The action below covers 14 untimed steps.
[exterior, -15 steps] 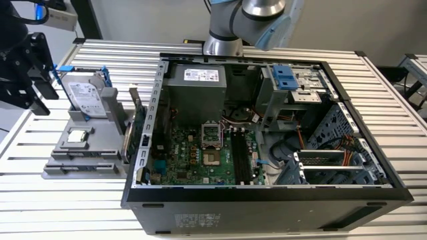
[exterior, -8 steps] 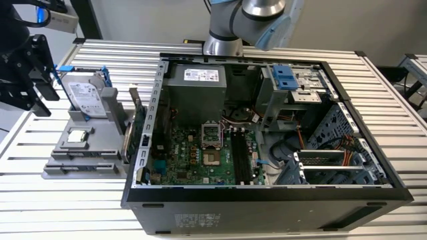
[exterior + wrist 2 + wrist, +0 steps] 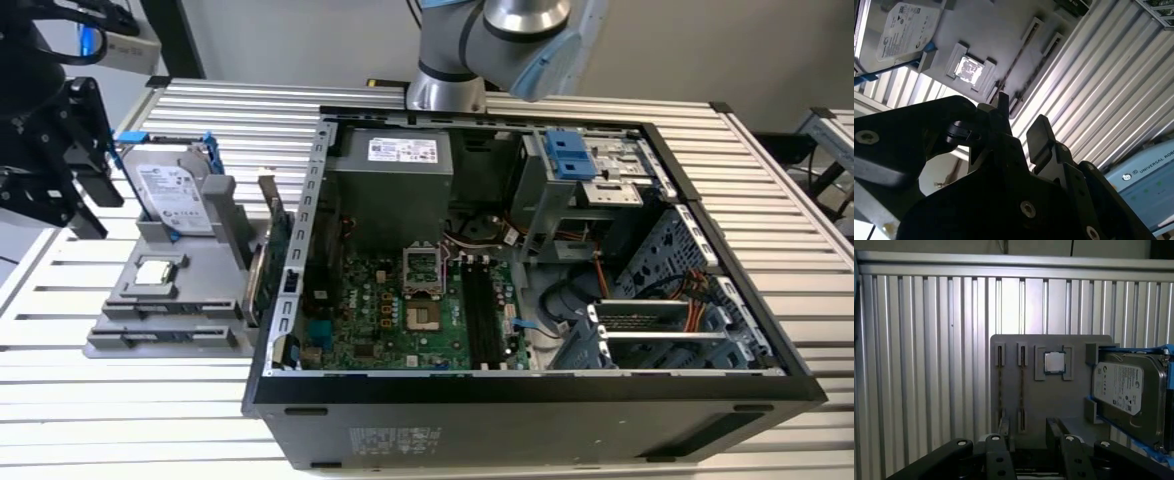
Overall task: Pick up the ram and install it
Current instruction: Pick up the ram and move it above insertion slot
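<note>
Black jaws, nearest the lens in both wrist views, hung spread wide and empty, with open space between the fingertips point(image 3: 1054, 429). Beyond them the ram point(image 3: 1021, 387) stood on edge in a narrow slot of the gray fixture point(image 3: 1054, 400), which lay on the slatted worktop point(image 3: 929, 365). A second stick point(image 3: 999, 387) stood in the parallel slot just beside the ram, on the side away from the chip point(image 3: 1054, 361) and the hard drive point(image 3: 1124, 390). In the first wrist view the ram's long axis ran straight away from the jaws, and its near end pointed into the gap between the fingertips, closer to one than the other. The jaws therefore opened across the stick's thin faces rather than along its length, which looked like the right line-up for a grip. Both sticks lay near that gap, so the one beside the chip was only the likelier target. The jaws appeared to hover clear of the fixture, touching nothing. In the exterior view the fixture sat at the exterior view's left of the open case point(image 3: 534, 400), its stick slots running across the picture. The arm point(image 3: 514, 35) rose behind the case and out of the top of the frame. The black slots point(image 3: 478, 310) on the motherboard looked empty, so nothing appeared to be installed yet.
</note>
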### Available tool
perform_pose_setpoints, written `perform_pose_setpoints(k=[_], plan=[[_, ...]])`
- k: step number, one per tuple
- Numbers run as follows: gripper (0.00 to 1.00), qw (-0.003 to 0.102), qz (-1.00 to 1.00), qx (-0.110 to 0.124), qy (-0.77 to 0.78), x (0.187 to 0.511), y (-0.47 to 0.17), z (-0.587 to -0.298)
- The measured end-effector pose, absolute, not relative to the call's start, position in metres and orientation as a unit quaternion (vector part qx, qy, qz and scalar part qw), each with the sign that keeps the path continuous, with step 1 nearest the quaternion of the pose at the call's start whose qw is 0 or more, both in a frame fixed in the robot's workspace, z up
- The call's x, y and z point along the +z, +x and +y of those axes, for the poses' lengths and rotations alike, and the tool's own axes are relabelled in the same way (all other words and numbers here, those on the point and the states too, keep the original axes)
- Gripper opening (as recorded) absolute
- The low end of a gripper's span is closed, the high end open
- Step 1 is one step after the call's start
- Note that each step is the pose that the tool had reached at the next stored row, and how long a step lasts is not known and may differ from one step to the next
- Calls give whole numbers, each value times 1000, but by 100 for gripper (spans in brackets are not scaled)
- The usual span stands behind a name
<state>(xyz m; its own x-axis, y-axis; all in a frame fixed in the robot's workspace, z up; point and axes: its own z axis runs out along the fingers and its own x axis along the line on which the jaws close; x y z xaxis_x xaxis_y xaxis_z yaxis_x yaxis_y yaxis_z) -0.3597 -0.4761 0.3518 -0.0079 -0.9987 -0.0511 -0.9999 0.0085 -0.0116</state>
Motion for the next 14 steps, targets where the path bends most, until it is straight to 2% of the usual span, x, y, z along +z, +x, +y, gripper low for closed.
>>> perform_pose_setpoints(k=[4,14], plan=[[100,25,709,11,-705,348,-360,-476],[100,23,709,13,-705,337,-360,-476]])
